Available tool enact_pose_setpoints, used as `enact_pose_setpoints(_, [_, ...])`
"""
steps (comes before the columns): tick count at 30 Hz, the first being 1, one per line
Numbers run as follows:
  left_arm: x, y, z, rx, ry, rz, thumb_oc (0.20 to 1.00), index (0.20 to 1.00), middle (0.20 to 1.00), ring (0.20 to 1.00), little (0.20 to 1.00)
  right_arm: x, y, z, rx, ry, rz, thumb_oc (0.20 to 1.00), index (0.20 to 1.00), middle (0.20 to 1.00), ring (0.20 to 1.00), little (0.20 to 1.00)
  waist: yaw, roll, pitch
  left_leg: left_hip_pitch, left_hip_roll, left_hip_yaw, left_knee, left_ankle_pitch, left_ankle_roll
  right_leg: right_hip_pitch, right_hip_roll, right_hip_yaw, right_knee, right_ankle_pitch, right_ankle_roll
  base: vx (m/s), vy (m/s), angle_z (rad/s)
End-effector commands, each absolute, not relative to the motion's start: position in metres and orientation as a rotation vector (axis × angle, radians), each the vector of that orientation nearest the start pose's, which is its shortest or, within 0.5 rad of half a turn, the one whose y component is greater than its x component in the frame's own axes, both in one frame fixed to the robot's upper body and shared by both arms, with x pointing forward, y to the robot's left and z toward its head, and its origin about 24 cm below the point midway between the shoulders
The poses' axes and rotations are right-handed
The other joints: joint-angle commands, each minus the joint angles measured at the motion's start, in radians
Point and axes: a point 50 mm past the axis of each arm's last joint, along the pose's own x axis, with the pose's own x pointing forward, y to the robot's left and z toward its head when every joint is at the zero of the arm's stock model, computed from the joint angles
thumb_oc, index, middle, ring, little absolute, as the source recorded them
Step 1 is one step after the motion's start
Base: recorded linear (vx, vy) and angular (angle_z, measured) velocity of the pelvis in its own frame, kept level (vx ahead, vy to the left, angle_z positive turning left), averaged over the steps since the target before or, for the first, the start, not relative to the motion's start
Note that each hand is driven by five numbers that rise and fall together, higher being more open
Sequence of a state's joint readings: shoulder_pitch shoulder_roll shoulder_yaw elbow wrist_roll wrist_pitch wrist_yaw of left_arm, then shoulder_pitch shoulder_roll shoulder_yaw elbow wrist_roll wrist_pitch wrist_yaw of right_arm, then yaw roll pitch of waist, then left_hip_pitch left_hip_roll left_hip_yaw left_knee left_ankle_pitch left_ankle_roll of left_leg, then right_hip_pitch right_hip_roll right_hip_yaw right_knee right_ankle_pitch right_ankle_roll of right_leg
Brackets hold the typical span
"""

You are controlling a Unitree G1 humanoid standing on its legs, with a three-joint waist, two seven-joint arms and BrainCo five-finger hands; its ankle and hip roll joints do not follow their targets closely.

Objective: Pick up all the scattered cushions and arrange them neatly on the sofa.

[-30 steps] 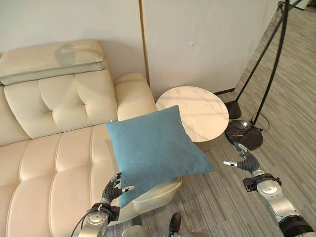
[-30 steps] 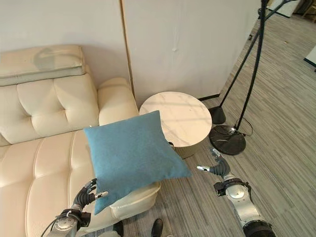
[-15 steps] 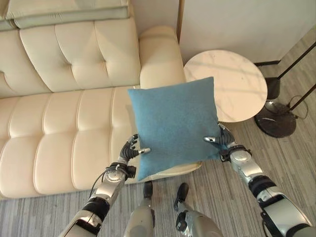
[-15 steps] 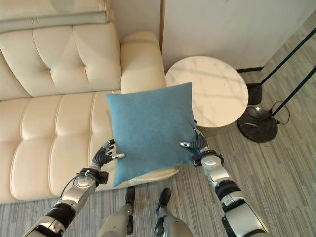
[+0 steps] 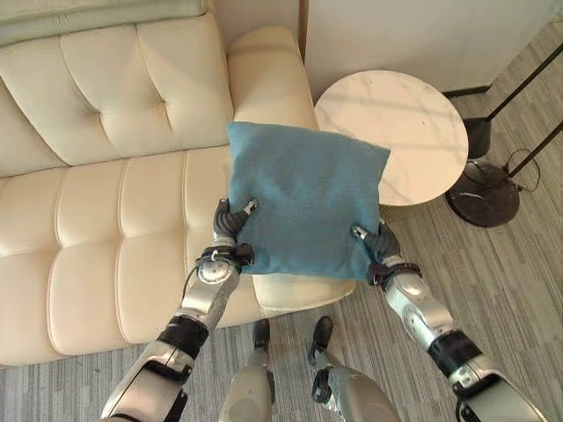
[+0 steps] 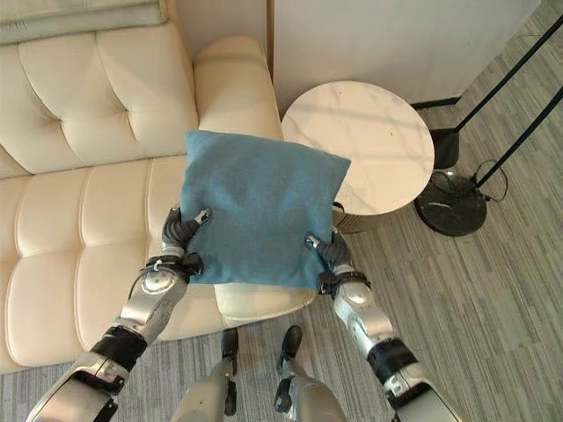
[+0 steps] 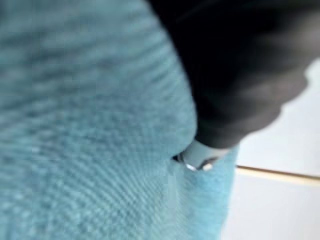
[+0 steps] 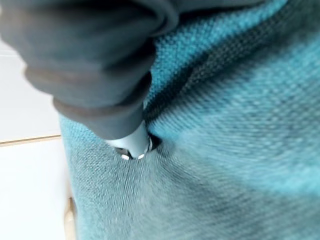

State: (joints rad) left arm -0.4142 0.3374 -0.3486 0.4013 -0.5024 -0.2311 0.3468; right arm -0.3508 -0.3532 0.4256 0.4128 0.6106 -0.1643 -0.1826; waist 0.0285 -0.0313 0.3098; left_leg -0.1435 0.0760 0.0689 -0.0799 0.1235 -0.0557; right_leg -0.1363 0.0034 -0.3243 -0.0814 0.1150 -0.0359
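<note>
One blue cushion point(image 5: 306, 200) is held up between the robot's two hands, over the right end of the cream sofa point(image 5: 97, 220) and just in front of its armrest point(image 5: 266, 81). The cushion is roughly square, so it has no clear long axis. Its broad face is turned up toward the head camera. Its far edge runs from the sofa seat toward the round marble counter point(image 5: 393, 134), and the corner on that side reaches over the counter's near rim. The near edge hangs over the front edge of the seat.

The left hand point(image 5: 230, 223) grips the cushion's left edge, with its thumb lying over the top face and the fingers curled against the side. The right hand point(image 5: 376, 242) pinches the right edge in the same way, thumb on top of the fabric. In each wrist view a silver thumb presses a dent into the blue weave beside the dark ribbed cover point(image 8: 95, 65).

There is one cushion, one sofa and one round counter. Two black lamp bases point(image 5: 488, 192) stand on the striped grey floor point(image 5: 519, 290) to the right of the counter, each with a thin black pole rising from it.
</note>
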Motion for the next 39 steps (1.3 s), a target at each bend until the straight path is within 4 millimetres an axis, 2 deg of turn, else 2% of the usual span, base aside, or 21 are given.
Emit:
enact_pose_setpoints(1, [0.309, 0.108, 0.093, -0.232, -0.248, -0.134, 0.2, 0.2, 0.2, 0.2, 0.2, 0.293, -0.072, 0.09, 0.263, -0.2, 0.461, 0.2, 0.2, 0.2, 0.2, 0.2, -0.02, -0.033, -0.118, 0.042, 0.014, -0.003, 0.01, -0.077, -0.04, 0.037, -0.074, 0.072, 0.035, -0.125, 0.129, 0.05, 0.056, -0.03])
enact_pose_setpoints(8, [0.282, 0.127, 0.098, -0.297, -0.311, -0.116, 0.2, 0.2, 0.2, 0.2, 0.2, 0.267, -0.087, 0.108, 0.256, -0.326, 0.484, 0.2, 0.2, 0.2, 0.2, 0.2, -0.033, -0.028, -0.18, 0.104, -0.007, 0.007, 0.019, -0.121, -0.017, 0.095, -0.09, 0.095, 0.024, -0.119, 0.145, 0.05, 0.119, -0.08])
enact_pose_setpoints(9, [0.273, 0.132, 0.102, -0.276, -0.339, -0.13, 0.2, 0.2, 0.2, 0.2, 0.2, 0.259, -0.091, 0.117, 0.231, -0.378, 0.495, 0.2, 0.2, 0.2, 0.2, 0.2, -0.038, -0.027, -0.196, 0.12, -0.014, 0.012, 0.03, -0.14, -0.007, 0.103, -0.095, 0.112, 0.024, -0.115, 0.152, -0.01, 0.164, -0.09])
enact_pose_setpoints(12, [0.261, 0.14, 0.106, -0.242, -0.366, -0.146, 0.2, 0.2, 0.2, 0.2, 0.2, 0.248, -0.093, 0.125, 0.2, -0.43, 0.505, 0.2, 0.2, 0.2, 0.2, 0.2, -0.04, -0.023, -0.218, 0.14, -0.027, 0.028, 0.045, -0.162, 0.008, 0.105, -0.102, 0.147, 0.029, -0.103, 0.166, -0.05, 0.201, -0.26])
enact_pose_setpoints(16, [0.253, 0.144, 0.11, -0.223, -0.394, -0.154, 0.2, 0.2, 0.2, 0.2, 0.2, 0.24, -0.095, 0.135, 0.154, -0.492, 0.502, 0.2, 0.2, 0.2, 0.2, 0.2, -0.046, -0.018, -0.218, 0.158, -0.045, 0.04, 0.036, -0.169, 0.03, 0.078, -0.116, 0.18, 0.07, -0.083, 0.188, -0.14, 0.165, -0.39])
enact_pose_setpoints(17, [0.253, 0.143, 0.115, -0.209, -0.422, -0.15, 0.2, 0.2, 0.2, 0.2, 0.2, 0.239, -0.091, 0.14, 0.136, -0.522, 0.506, 0.2, 0.2, 0.2, 0.2, 0.2, -0.052, -0.011, -0.198, 0.163, -0.051, 0.044, 0.026, -0.159, 0.044, 0.03, -0.128, 0.211, 0.145, -0.06, 0.221, -0.27, 0.135, -0.41])
enact_pose_setpoints(19, [0.255, 0.14, 0.119, -0.184, -0.438, -0.167, 0.2, 0.2, 0.2, 0.2, 0.2, 0.24, -0.093, 0.143, 0.132, -0.539, 0.493, 0.2, 0.2, 0.2, 0.2, 0.2, -0.055, -0.006, -0.181, 0.143, -0.048, 0.033, 0.031, -0.142, 0.051, 0.007, -0.109, 0.267, 0.221, -0.09, 0.231, -0.34, 0.114, -0.3])
enact_pose_setpoints(20, [0.257, 0.136, 0.122, -0.182, -0.452, -0.188, 0.2, 0.2, 0.2, 0.2, 0.2, 0.242, -0.094, 0.145, 0.124, -0.548, 0.49, 0.2, 0.2, 0.2, 0.2, 0.2, -0.057, -0.004, -0.172, 0.126, -0.051, 0.02, 0.038, -0.131, 0.056, 0.012, -0.089, 0.304, 0.286, -0.129, 0.222, -0.27, 0.047, -0.04])
enact_pose_setpoints(23, [0.258, 0.133, 0.124, -0.181, -0.456, -0.214, 0.2, 0.2, 0.2, 0.2, 0.2, 0.244, -0.095, 0.147, 0.121, -0.561, 0.477, 0.2, 0.2, 0.2, 0.2, 0.2, -0.052, 0.003, -0.185, 0.096, -0.049, 0.001, 0.045, -0.112, 0.058, 0.034, -0.065, 0.329, 0.354, -0.175, 0.198, -0.16, -0.016, 0.45])
enact_pose_setpoints(24, [0.259, 0.132, 0.124, -0.179, -0.45, -0.231, 0.2, 0.2, 0.2, 0.2, 0.2, 0.246, -0.097, 0.147, 0.123, -0.563, 0.459, 0.2, 0.2, 0.2, 0.2, 0.2, -0.04, 0.005, -0.204, 0.065, -0.054, -0.027, 0.048, -0.09, 0.057, 0.08, -0.034, 0.361, 0.403, -0.206, 0.18, -0.17, -0.06, 0.62])
enact_pose_setpoints(25, [0.259, 0.132, 0.124, -0.179, -0.45, -0.231, 0.2, 0.2, 0.2, 0.2, 0.2, 0.246, -0.097, 0.147, 0.124, -0.563, 0.459, 0.2, 0.2, 0.2, 0.2, 0.2, -0.041, 0.003, -0.203, 0.066, -0.056, -0.029, 0.049, -0.091, 0.057, 0.081, -0.037, 0.36, 0.405, -0.209, 0.18, -0.17, -0.129, 0.57])
enact_pose_setpoints(26, [0.257, 0.134, 0.124, -0.184, -0.45, -0.225, 0.2, 0.2, 0.2, 0.2, 0.2, 0.247, -0.097, 0.15, 0.108, -0.577, 0.454, 0.2, 0.2, 0.2, 0.2, 0.2, -0.023, -0.002, -0.21, 0.045, -0.065, -0.05, 0.055, -0.075, 0.049, 0.12, -0.021, 0.372, 0.339, -0.259, 0.148, -0.14, -0.14, 0.5])
enact_pose_setpoints(28, [0.256, 0.135, 0.122, -0.184, -0.443, -0.224, 0.2, 0.2, 0.2, 0.2, 0.2, 0.249, -0.096, 0.153, 0.111, -0.59, 0.454, 0.2, 0.2, 0.2, 0.2, 0.2, -0.01, -0.009, -0.208, -0.02, -0.076, -0.071, 0.078, -0.041, 0.017, 0.17, 0.002, 0.382, 0.209, -0.281, 0.113, -0.21, -0.156, 0.44])
enact_pose_setpoints(29, [0.256, 0.135, 0.122, -0.184, -0.443, -0.224, 0.2, 0.2, 0.2, 0.2, 0.2, 0.249, -0.096, 0.153, 0.111, -0.591, 0.454, 0.2, 0.2, 0.2, 0.2, 0.2, -0.012, -0.009, -0.21, -0.023, -0.075, -0.073, 0.08, -0.042, 0.017, 0.17, 0.003, 0.38, 0.205, -0.279, 0.112, -0.22, -0.117, 0.71])
enact_pose_setpoints(30, [0.257, 0.133, 0.123, -0.198, -0.447, -0.222, 0.2, 0.2, 0.2, 0.2, 0.2, 0.25, -0.096, 0.153, 0.108, -0.593, 0.447, 0.2, 0.2, 0.2, 0.2, 0.2, -0.01, -0.004, -0.206, -0.062, -0.075, -0.075, 0.087, -0.02, -0.004, 0.17, 0.015, 0.386, 0.165, -0.272, 0.098, -0.19, -0.093, 0.79])
enact_pose_setpoints(32, [0.258, 0.128, 0.123, -0.228, -0.447, -0.237, 0.2, 0.2, 0.2, 0.2, 0.2, 0.252, -0.099, 0.153, 0.097, -0.596, 0.433, 0.2, 0.2, 0.2, 0.2, 0.2, -0.015, 0.008, -0.187, -0.109, -0.075, -0.064, 0.112, -0.003, -0.03, 0.168, 0.02, 0.36, 0.115, -0.253, 0.091, -0.33, -0.074, 0.63])
enact_pose_setpoints(33, [0.258, 0.123, 0.123, -0.249, -0.445, -0.25, 0.2, 0.2, 0.2, 0.2, 0.2, 0.253, -0.105, 0.152, 0.082, -0.588, 0.411, 0.2, 0.2, 0.2, 0.2, 0.2, -0.035, 0.014, -0.179, -0.116, -0.053, 0.022, 0.137, -0.015, -0.02, 0.154, 0.007, 0.318, 0.104, -0.235, 0.091, -0.35, 0.01, 0.85])
enact_pose_setpoints(35, [0.257, 0.12, 0.123, -0.252, -0.446, -0.276, 0.2, 0.2, 0.2, 0.2, 0.2, 0.251, -0.109, 0.15, 0.078, -0.583, 0.398, 0.2, 0.2, 0.2, 0.2, 0.2, -0.05, 0.005, -0.183, -0.087, -0.038, 0.09, 0.173, -0.065, 0.002, 0.144, -0.019, 0.274, 0.099, -0.216, 0.095, -0.21, 0.036, 1.11])
enact_pose_setpoints(36, [0.257, 0.12, 0.123, -0.252, -0.445, -0.276, 0.2, 0.2, 0.2, 0.2, 0.2, 0.251, -0.109, 0.15, 0.078, -0.583, 0.398, 0.2, 0.2, 0.2, 0.2, 0.2, -0.051, 0.005, -0.182, -0.087, -0.038, 0.089, 0.179, -0.07, 0.002, 0.147, -0.019, 0.273, 0.099, -0.217, 0.096, -0.13, 0.038, 1.0])
enact_pose_setpoints(37, [0.257, 0.116, 0.123, -0.249, -0.441, -0.306, 0.2, 0.2, 0.2, 0.2, 0.2, 0.248, -0.113, 0.148, 0.069, -0.579, 0.394, 0.2, 0.2, 0.2, 0.2, 0.2, -0.069, -0.011, -0.187, -0.044, -0.037, 0.12, 0.229, -0.137, 0.012, 0.145, -0.046, 0.231, 0.099, -0.207, 0.101, -0.11, 0.037, 0.76])
enact_pose_setpoints(39, [0.258, 0.113, 0.124, -0.246, -0.445, -0.329, 0.2, 0.2, 0.2, 0.2, 0.2, 0.247, -0.117, 0.147, 0.058, -0.577, 0.384, 0.2, 0.2, 0.2, 0.2, 0.2, -0.086, -0.022, -0.197, -0.008, -0.03, 0.143, 0.281, -0.196, 0.016, 0.141, -0.067, 0.186, 0.095, -0.204, 0.101, -0.11, 0.058, 0.72])
